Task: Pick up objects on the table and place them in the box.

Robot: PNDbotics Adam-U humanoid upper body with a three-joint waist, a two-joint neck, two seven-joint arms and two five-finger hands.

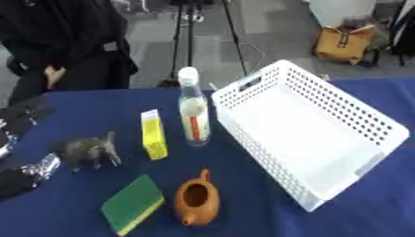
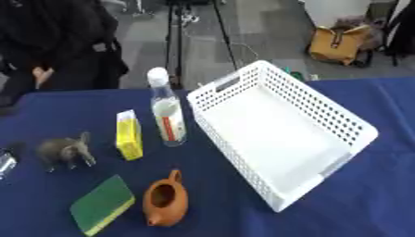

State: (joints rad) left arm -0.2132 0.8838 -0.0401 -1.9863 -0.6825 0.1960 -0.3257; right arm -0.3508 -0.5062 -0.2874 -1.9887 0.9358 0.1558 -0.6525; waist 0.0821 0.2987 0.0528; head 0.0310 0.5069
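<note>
Green sponge nearest; left robot hand empty, touching nothing

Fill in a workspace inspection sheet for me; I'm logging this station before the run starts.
Surface: table under a dark blue cloth.
Job's things: white perforated box, empty; bottle upright; yellow carton; toy animal; green sponge; brown teapot, lidless.
Clutter: nothing seen.
Hands: left hand at the left edge, touching nothing; right not in view.
Cables: a thin one on the floor by the tripod.
Surroundings: tripod, tan bag, a person sitting behind the table.
</note>
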